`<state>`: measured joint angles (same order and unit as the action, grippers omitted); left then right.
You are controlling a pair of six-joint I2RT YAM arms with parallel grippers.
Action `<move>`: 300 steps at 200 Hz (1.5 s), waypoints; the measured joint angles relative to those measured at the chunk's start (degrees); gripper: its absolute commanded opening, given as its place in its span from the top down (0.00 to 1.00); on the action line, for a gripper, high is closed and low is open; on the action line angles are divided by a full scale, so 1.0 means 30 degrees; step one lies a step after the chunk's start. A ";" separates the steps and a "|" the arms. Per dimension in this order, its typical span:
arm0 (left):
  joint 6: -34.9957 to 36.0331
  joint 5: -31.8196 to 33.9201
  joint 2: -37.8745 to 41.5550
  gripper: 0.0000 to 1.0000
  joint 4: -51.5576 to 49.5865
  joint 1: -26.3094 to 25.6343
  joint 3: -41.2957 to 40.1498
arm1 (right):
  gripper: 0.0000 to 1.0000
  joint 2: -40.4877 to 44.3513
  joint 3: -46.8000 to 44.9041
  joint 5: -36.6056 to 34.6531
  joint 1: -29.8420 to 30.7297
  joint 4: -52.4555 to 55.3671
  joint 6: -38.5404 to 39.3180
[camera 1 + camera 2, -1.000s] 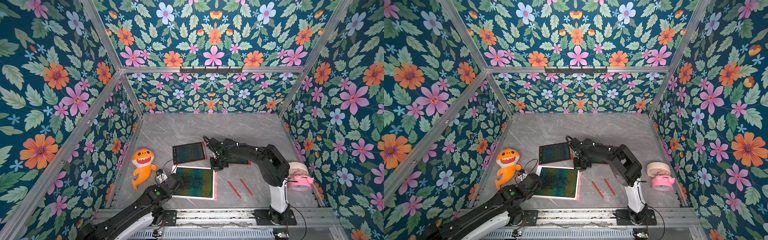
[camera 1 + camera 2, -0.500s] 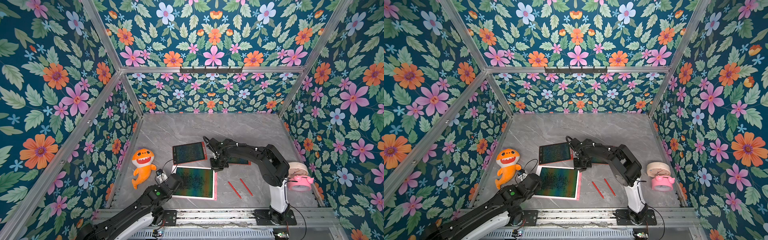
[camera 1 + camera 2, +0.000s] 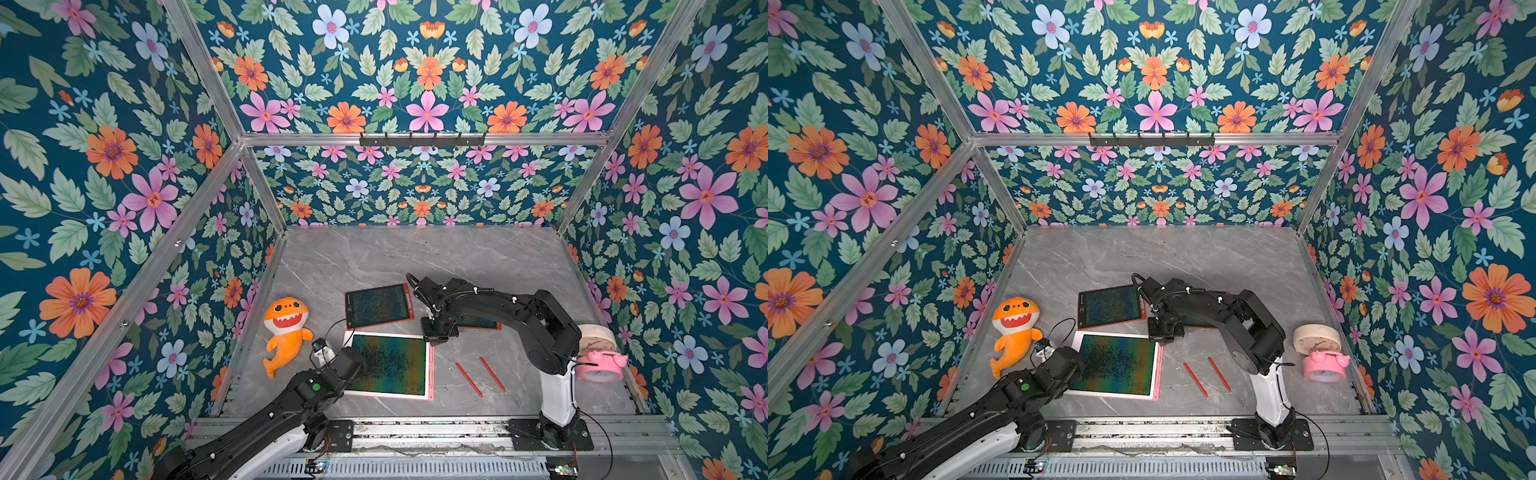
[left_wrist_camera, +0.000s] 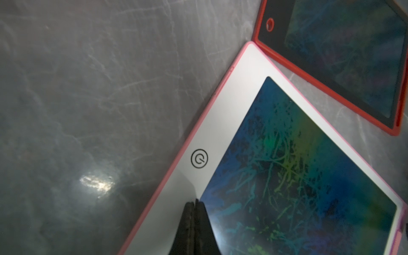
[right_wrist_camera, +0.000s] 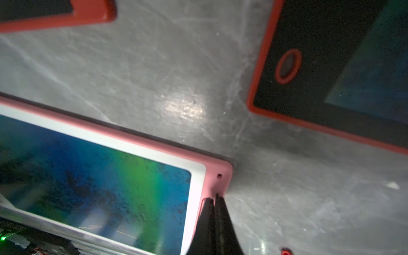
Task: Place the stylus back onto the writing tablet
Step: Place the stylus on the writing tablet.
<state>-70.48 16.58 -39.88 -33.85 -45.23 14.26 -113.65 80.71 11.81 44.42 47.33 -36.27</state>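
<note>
Grey marble tabletop (image 3: pixel 415 257) – far half open, near half crowded. Pink-framed tablet (image 3: pixel 390 363) flat by front edge; red tablet (image 3: pixel 379 305) just behind, touching at a corner. Red stylus (image 3: pixel 469 380) + 2nd stylus (image 3: pixel 492 374) lie on bare table just R of pink-framed tablet, on no tablet. R arm bent inward, right gripper (image 5: pixel 215 199) pinched shut, tips at pink frame corner. Left gripper (image 4: pixel 195 203) closed too – over white bezel, holding nothing.
</note>
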 measured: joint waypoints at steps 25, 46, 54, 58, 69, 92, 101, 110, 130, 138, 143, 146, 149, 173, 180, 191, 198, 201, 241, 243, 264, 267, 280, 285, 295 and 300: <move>0.0000 -0.0007 0.0000 1.00 0.0000 0.0000 0.0000 | 0.94 0.0219 0.0379 -0.0036 0.0000 0.0240 0.0000; 0.0000 -0.0007 0.0000 1.00 0.0000 0.0000 0.0000 | 0.94 0.0219 0.0867 -0.0146 0.0000 0.0342 0.0000; 0.0000 -0.0007 0.0000 1.00 0.0000 0.0000 0.0000 | 0.94 0.0204 0.1020 -0.0146 0.0000 0.0408 0.0000; 0.0000 -0.0007 0.0000 1.00 0.0000 0.0000 0.0000 | 0.94 0.0189 0.1086 -0.0146 0.0007 0.0430 0.0007; 0.0000 -0.0007 0.0000 1.00 -0.0007 0.0000 0.0000 | 0.93 0.0138 0.1239 -0.0146 0.0051 0.0561 0.0007; 0.0000 -0.0007 0.0036 1.00 -0.0022 0.0000 0.0007 | 0.93 0.0146 0.1290 -0.0146 0.0350 0.0860 0.0007; 0.0000 -0.0007 0.0080 1.00 -0.0022 0.0000 0.0007 | 0.94 0.0146 0.1282 -0.0153 0.0525 0.0991 -0.0007; -0.0007 -0.0044 0.0153 1.00 -0.0051 0.0000 0.0007 | 0.93 0.0204 0.1180 -0.0160 0.0648 0.1093 -0.0036; -0.0007 -0.0058 0.0182 1.00 -0.0087 0.0000 0.0007 | 0.94 0.0299 0.0831 -0.0444 0.0838 0.1333 -0.0240; -0.0007 -0.0058 0.0182 1.00 -0.0095 0.0000 0.0007 | 0.93 0.0299 0.0648 -0.0481 0.0867 0.1355 -0.0240; -0.0007 -0.0058 0.0182 1.00 -0.0095 0.0000 0.0007 | 0.93 0.0299 0.0525 -0.0503 0.0867 0.1399 -0.0284; -0.0007 -0.0058 0.0182 1.00 -0.0095 0.0000 0.0007 | 0.93 0.0299 0.0452 -0.0503 0.0867 0.1421 -0.0306; -0.0007 -0.0058 0.0182 1.00 -0.0095 0.0000 0.0007 | 0.94 0.0306 0.0386 -0.0503 0.0867 0.1428 -0.0306; -0.0007 -0.0058 0.0175 1.00 -0.0087 0.0000 0.0007 | 0.93 0.0423 -0.0051 -0.0576 0.0925 0.1479 -0.0386; -0.0007 -0.0058 0.0175 1.00 -0.0087 0.0000 0.0000 | 0.93 0.0423 -0.0109 -0.0568 0.0984 0.1435 -0.0430; -0.0007 -0.0058 0.0175 1.00 -0.0080 0.0000 -0.0015 | 0.93 0.0423 -0.0175 -0.0546 0.1071 0.1348 -0.0437; -0.0007 -0.0058 0.0160 1.00 -0.0066 0.0000 -0.0015 | 0.93 0.0415 -0.0182 -0.0495 0.1122 0.1341 -0.0459; -0.0007 -0.0058 0.0153 1.00 -0.0058 0.0000 -0.0015 | 0.93 0.0415 -0.0182 -0.0481 0.1144 0.1319 -0.0481; -0.0007 -0.0066 0.0131 1.00 -0.0022 0.0000 -0.0029 | 0.93 0.0291 -0.0175 -0.0452 0.1304 0.1151 -0.0583; -0.0007 -0.0066 0.0131 1.00 -0.0022 0.0000 -0.0029 | 0.93 0.0284 -0.0175 -0.0444 0.1304 0.1144 -0.0590; -0.0007 -0.0066 0.0124 1.00 -0.0015 0.0000 -0.0029 | 0.93 0.0138 -0.0182 -0.0430 0.1348 0.1115 -0.0743; -0.0007 -0.0066 0.0124 1.00 -0.0015 0.0000 -0.0029 | 0.93 0.0117 -0.0182 -0.0430 0.1362 0.1107 -0.0772; -0.0007 -0.0066 0.0124 1.00 0.0000 0.0000 -0.0044 | 0.93 0.0044 -0.0291 -0.0415 0.1428 0.0976 -0.0867; -0.0007 -0.0066 0.0124 1.00 0.0015 0.0000 -0.0051 | 0.93 0.0022 -0.0364 -0.0408 0.1457 0.0911 -0.0882; -0.0007 -0.0066 0.0109 1.00 0.0051 0.0000 -0.0051 | 0.93 -0.0022 -0.0474 -0.0357 0.1479 0.0823 -0.0962; -0.0007 -0.0066 0.0109 1.00 0.0073 0.0000 -0.0051 | 0.93 -0.0029 -0.0517 -0.0321 0.1494 0.0823 -0.1013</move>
<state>-70.50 16.38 -39.55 -33.63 -45.23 14.11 -113.73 79.15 10.85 48.90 49.80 -39.31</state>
